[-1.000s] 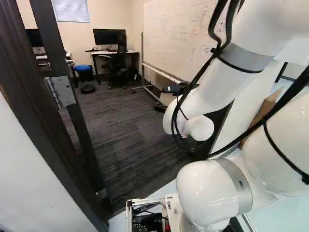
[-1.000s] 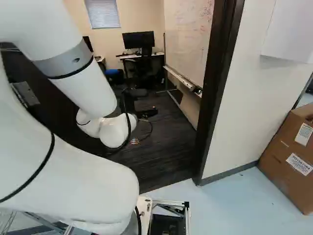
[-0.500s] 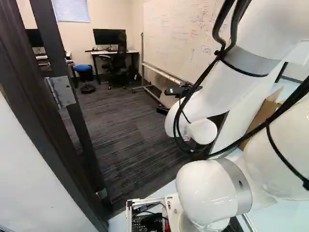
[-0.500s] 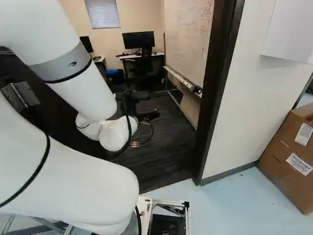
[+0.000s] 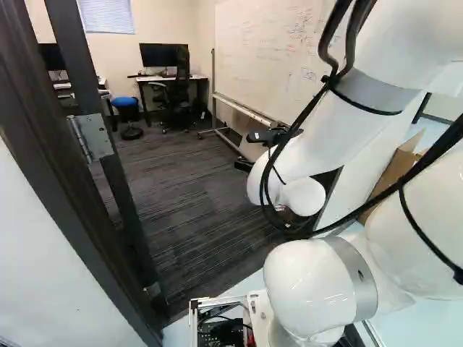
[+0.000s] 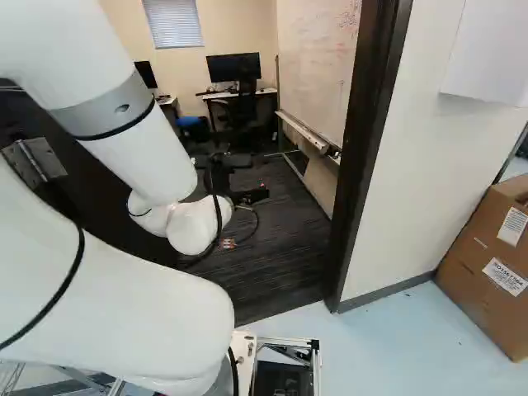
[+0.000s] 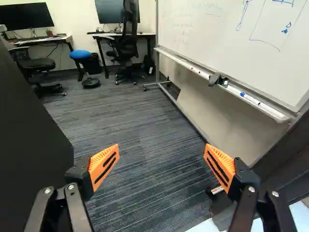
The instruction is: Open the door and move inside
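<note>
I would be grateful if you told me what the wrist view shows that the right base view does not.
Only the wrist view shows the orange pads of the open jaws and a second office chair.

Only the right base view shows the cardboard box, the window blinds and the metal hinge.

Both show the whiteboard, the blue-topped stool, the chair at the desk, the dark carpet and the dark door frame.

In the left base view I see a dull metal hinge (image 5: 95, 137) past nine o'clock, matt carpet (image 5: 181, 206) at eight, and the arm (image 5: 315, 282) smooth and glossy toward five; in the right, a matt cardboard box (image 6: 474, 285) past three.
</note>
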Motion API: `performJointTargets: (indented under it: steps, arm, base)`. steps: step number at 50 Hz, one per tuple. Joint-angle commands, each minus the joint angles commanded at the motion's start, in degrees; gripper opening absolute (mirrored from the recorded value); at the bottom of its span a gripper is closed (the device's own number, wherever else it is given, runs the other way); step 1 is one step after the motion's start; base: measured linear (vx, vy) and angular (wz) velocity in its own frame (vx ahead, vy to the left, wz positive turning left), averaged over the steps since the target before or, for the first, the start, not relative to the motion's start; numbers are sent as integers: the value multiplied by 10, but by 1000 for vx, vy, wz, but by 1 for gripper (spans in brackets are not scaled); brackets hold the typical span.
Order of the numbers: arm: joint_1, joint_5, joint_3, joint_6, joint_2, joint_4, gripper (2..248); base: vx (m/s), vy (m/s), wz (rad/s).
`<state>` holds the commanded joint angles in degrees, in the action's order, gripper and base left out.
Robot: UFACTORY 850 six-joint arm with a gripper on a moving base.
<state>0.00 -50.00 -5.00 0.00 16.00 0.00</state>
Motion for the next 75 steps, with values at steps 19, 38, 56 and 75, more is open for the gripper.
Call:
performJointTargets:
  steps: [19,38,56,75]
  arm:
    - [0,0,0,0,0,0,247]
    - [0,0,0,0,0,0,247]
    - [0,0,0,0,0,0,247]
    - [0,0,0,0,0,0,247]
  base:
    - [-5,-10,-1]
    - [60,2,-6]
    - [92,2,-7]
    - [117,3,-8]
